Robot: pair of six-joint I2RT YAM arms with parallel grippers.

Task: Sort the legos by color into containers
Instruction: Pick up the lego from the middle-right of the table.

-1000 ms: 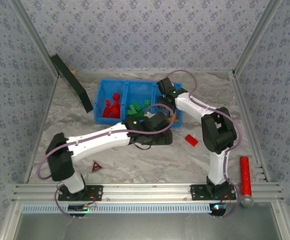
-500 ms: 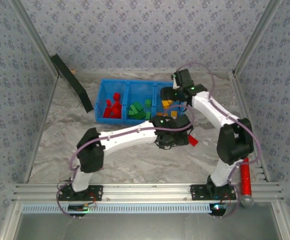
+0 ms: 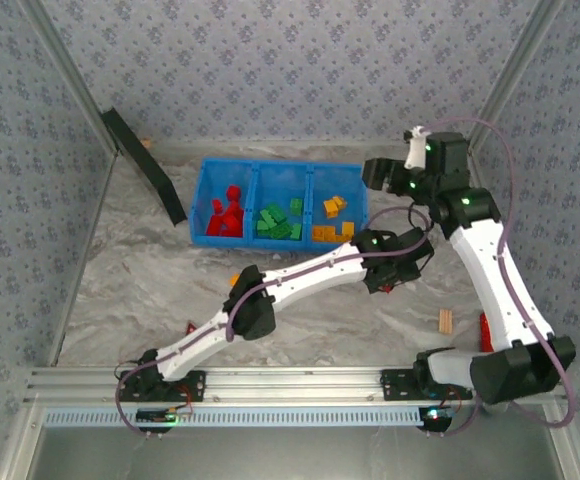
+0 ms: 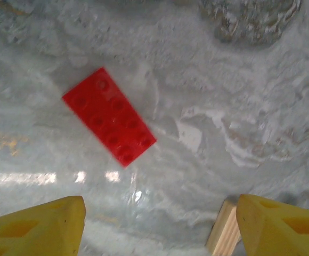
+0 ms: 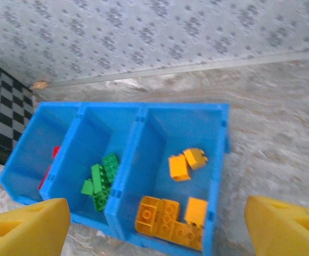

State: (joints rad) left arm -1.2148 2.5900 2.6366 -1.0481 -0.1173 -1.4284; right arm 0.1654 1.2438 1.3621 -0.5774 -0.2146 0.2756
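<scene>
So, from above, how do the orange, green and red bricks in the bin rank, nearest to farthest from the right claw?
1. Orange bricks, right end of the bin, nearest the right gripper.
2. Green bricks, middle.
3. Red bricks, left end.

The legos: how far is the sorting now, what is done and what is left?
Mostly done: the blue bin holds red legos left, green legos in the middle, orange legos right. In hand: nothing; the left gripper hangs open over one red lego on the table. That lego is left to go in.
</scene>
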